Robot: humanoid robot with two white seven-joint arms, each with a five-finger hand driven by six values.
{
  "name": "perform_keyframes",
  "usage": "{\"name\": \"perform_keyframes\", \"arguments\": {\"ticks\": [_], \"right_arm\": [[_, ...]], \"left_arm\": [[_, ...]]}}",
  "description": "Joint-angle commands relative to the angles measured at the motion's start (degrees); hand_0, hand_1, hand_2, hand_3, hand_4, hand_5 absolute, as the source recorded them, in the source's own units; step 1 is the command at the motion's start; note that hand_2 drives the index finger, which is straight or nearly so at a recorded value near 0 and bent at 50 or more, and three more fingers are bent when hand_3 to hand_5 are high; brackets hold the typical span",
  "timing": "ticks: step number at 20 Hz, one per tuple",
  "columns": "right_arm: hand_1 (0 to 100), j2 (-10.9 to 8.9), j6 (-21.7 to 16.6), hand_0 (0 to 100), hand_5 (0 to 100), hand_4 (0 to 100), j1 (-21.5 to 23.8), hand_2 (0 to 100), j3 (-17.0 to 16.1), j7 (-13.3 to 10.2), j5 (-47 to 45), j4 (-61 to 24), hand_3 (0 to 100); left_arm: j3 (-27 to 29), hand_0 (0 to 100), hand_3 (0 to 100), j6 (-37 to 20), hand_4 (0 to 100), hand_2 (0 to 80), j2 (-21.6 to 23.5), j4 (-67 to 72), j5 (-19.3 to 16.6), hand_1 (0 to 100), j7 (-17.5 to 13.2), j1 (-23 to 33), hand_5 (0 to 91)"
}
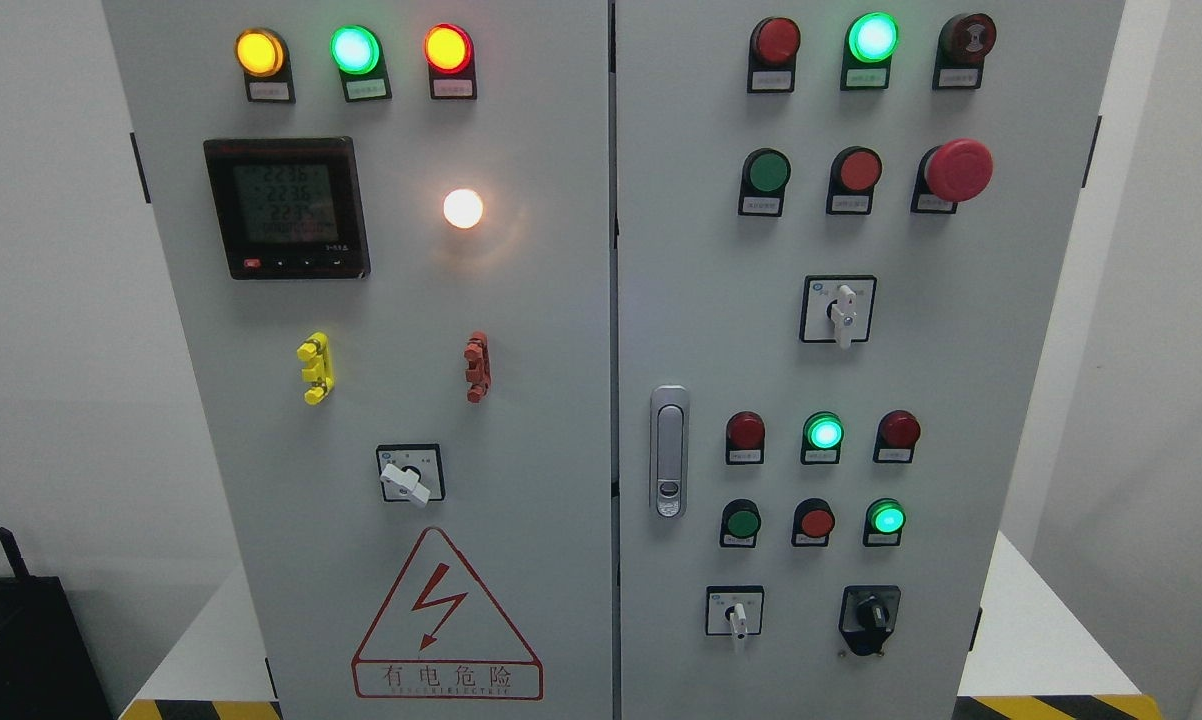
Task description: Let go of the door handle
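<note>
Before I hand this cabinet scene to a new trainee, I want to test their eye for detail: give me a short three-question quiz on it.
1. True or false: a robot hand grips the door handle.
2. Multiple choice: the handle sits on which door? A) left door B) right door C) neither
3. Fill in: the top row of lamps on the left door reads yellow, ____, red from left to right.

Key:
1. False; no robot hand is in view and the handle lies flush and free.
2. B, near that door's left edge.
3. Green.
</note>
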Motion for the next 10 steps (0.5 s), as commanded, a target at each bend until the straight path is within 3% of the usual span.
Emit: {"name": "perform_keyframes", "arguments": {"ticks": [1,10], "right_arm": [[0,-0.20,-0.01,48,0,0,0.13,0,0.25,0.03,0.01,0.30,0],[0,-0.20,-0.10,47,0,0,0.05,0,0.25,0.03,0.44,0.30,0]], "left_arm": [[1.05,12,0,0.03,0,0.0,0.00,0.06,0.00,39,0.01,0.00,0.0],[1.05,12,0,0.03,0,0.0,0.00,-0.03,0.00,39,0.01,0.00,0.0]]}}
